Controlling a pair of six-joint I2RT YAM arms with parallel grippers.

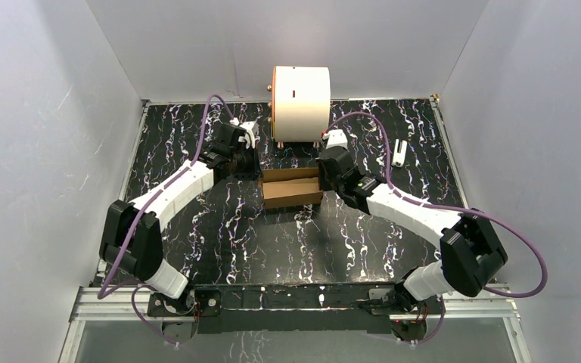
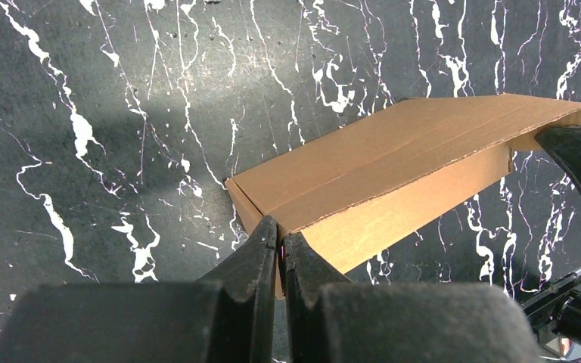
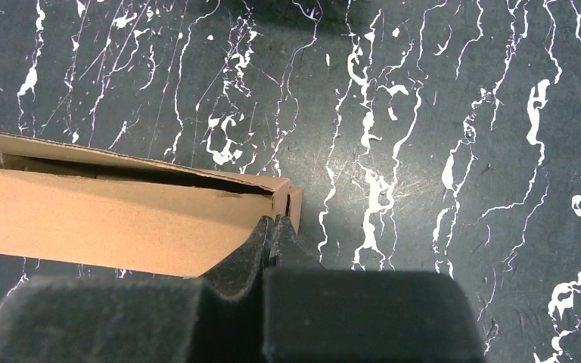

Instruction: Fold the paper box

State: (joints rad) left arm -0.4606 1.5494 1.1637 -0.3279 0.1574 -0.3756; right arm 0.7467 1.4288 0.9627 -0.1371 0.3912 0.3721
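The paper box [image 1: 291, 193] is a small brown carton held up above mid-table between my two grippers, its top panel partly open. In the left wrist view the box [image 2: 393, 166] slants away to the right. My left gripper [image 2: 280, 236] is shut on a thin cardboard edge at its near left corner, and stands at the box's left end in the top view [image 1: 256, 172]. My right gripper [image 3: 274, 221] is shut, its tips against the right end of the box [image 3: 106, 219]. A thin cardboard edge is pinched between them. It is at the box's right end in the top view [image 1: 322, 181].
A large white cylinder with an orange rim [image 1: 301, 102] stands just behind the box at the back wall. A small white object [image 1: 399, 153] lies at the back right. The black marbled table [image 1: 272, 242] is walled on three sides.
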